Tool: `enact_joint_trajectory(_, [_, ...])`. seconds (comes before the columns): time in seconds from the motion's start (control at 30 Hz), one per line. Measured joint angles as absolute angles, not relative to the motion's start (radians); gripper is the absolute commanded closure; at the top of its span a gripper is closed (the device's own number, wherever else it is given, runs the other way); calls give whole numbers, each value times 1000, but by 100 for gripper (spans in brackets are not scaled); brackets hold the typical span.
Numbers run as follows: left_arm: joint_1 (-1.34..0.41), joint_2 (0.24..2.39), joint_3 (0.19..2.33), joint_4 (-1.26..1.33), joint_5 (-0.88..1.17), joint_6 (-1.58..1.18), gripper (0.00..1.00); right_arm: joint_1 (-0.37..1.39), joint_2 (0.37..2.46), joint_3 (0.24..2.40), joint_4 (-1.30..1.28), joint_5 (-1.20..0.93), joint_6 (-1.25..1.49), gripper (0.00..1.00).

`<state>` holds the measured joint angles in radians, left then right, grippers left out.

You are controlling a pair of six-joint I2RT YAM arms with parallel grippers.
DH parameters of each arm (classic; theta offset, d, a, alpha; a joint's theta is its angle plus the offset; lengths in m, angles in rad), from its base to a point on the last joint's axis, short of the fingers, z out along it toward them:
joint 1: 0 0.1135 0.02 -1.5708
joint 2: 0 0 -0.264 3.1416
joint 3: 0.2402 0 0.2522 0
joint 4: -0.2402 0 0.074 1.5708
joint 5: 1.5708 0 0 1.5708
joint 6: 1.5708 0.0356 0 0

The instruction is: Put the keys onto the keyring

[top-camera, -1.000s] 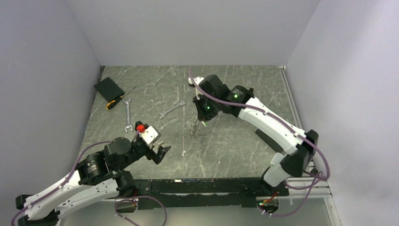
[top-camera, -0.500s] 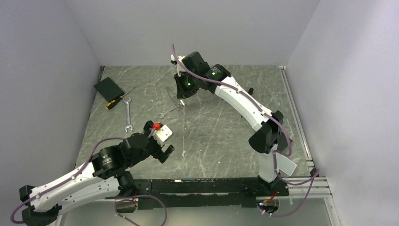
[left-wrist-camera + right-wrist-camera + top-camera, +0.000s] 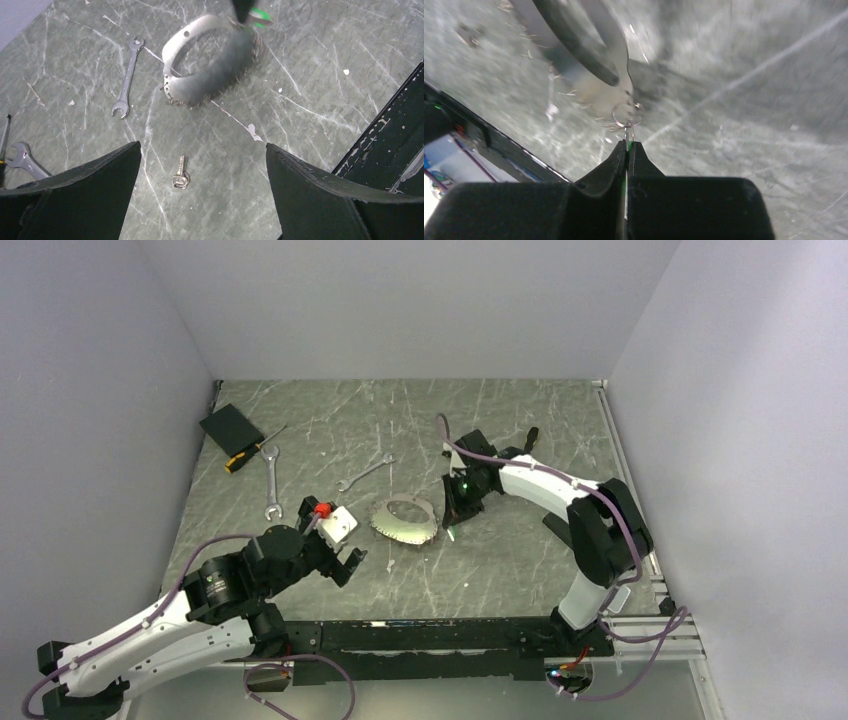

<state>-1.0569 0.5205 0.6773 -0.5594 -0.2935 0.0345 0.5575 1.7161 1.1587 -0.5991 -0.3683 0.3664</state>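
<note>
Found right tool (image 3: 628, 146) pinched shut on green key (image 3: 260, 19), only a sliver of green showing between the pads. Noted a small wire ring (image 3: 628, 117) just beyond the tips, meeting the keyring (image 3: 405, 533), itself smeared into a blurred oval beside that tool, over mid-tabletop (image 3: 310, 90). Cannot tell whether green key is threaded on or merely touching. Found left tool (image 3: 202, 146) spread wide, empty, hovering over silver key (image 3: 181, 173), lying loose on tabletop, well apart from keyring. Judged at most half done: silver key to be picked up and strung; green key's attachment to be confirmed.
</note>
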Motion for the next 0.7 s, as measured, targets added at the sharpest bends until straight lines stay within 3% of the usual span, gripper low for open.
enact_joint_trajectory(0.3, [-1055,519,677,-559,-293,38,1,543,1531,978,-603,-321,338,100])
enact_joint_trajectory(0.43, [-1054,519,677,-559,-293,38,1,538,1524,918,-592,-324,331,72])
enact_joint_trajectory(0.53, [-1054,519,677,-559,-293,39,0,538,1518,872,-592,-323,333,56])
enact_joint_trajectory(0.7, [-1053,520,677,-559,-292,41,1,538,1431,826,-606,-283,342,44])
